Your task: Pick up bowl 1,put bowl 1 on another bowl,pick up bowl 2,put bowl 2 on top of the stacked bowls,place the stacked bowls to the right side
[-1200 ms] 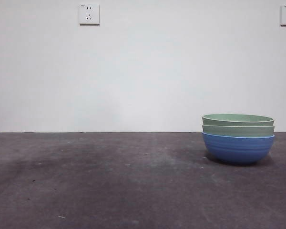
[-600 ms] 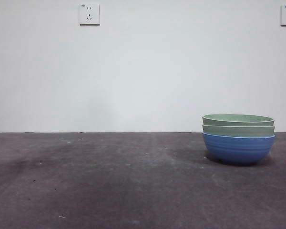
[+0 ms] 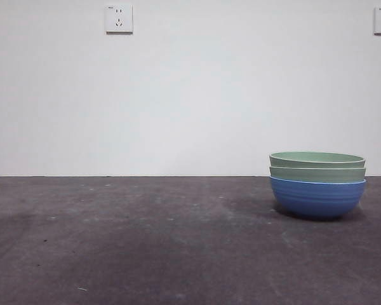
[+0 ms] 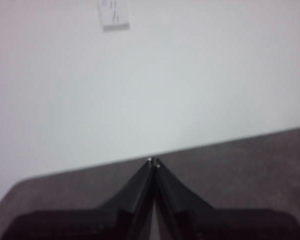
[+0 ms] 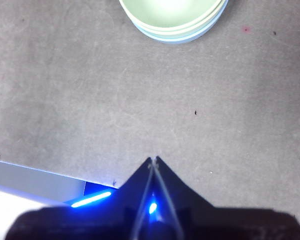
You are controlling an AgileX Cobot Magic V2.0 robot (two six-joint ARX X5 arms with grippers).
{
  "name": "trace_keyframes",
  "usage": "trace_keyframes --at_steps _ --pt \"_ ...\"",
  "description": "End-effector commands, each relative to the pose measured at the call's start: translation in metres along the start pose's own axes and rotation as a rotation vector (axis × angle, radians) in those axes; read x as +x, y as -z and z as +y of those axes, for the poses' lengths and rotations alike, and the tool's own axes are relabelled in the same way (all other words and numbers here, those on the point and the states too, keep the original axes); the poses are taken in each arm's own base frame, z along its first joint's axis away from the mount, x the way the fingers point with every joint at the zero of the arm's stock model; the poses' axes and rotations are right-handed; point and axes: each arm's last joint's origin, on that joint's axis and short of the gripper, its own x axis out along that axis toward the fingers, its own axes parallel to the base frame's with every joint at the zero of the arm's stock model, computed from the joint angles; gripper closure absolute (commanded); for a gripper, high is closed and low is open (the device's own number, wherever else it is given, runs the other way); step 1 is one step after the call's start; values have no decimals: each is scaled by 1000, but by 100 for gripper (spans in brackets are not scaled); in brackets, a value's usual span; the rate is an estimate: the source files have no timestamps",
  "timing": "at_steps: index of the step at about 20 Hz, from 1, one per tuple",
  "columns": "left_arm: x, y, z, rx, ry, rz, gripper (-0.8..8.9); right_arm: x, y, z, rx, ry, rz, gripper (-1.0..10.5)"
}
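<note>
The stacked bowls (image 3: 317, 184) sit on the dark worktop (image 3: 146, 241) toward the right of the front view, the blue bowl (image 3: 317, 198) at the bottom and two green bowls nested in it, the lower one (image 3: 317, 173) showing only a band of its side and the top one (image 3: 317, 158) showing its pale rim. The stack looks level and settled, so the job seems done or nearly so.

Both arms are clear of it. The right end effector (image 5: 153, 160) hangs above bare worktop with its jaws clenched together, holding nothing, the bowls well ahead of it at the edge of its camera's view. The left end effector (image 4: 153, 161) is likewise pinched closed and empty, pointing at the white wall and a socket (image 4: 113, 12).

Little is left to go wrong. The main risk, I'd say, is an arm sweeping low on its way to rest and clipping the rim, which could slide the stack or tip the loosely nested green bowls.
</note>
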Motion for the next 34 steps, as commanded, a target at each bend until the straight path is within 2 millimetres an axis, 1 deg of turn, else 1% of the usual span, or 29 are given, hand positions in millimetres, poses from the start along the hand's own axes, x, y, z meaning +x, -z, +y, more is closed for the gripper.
trace_keyframes --at_steps 1,4,6,12,16,18,20,34 --pt "-2 27 -1 -9 -10 28 817 0 0 0 -7 1 -2 944" --pt "-3 59 -3 -20 -15 85 817 0 0 0 -7 1 -2 944" --pt "-3 75 -3 -45 -22 113 817 0 0 0 -7 1 -2 944" --pt "-6 104 -6 -105 -26 148 817 0 0 0 -6 1 -2 944" --pt "-8 114 -7 -139 -25 249 817 0 0 0 -7 1 -2 944" --pt "-9 119 -7 -183 -29 308 817 0 0 0 -7 1 -2 944" --pt "-9 118 -7 -205 -27 301 817 0 0 0 -7 1 -2 944" --pt "-9 118 -7 -202 -32 301 817 0 0 0 -7 1 -4 944"
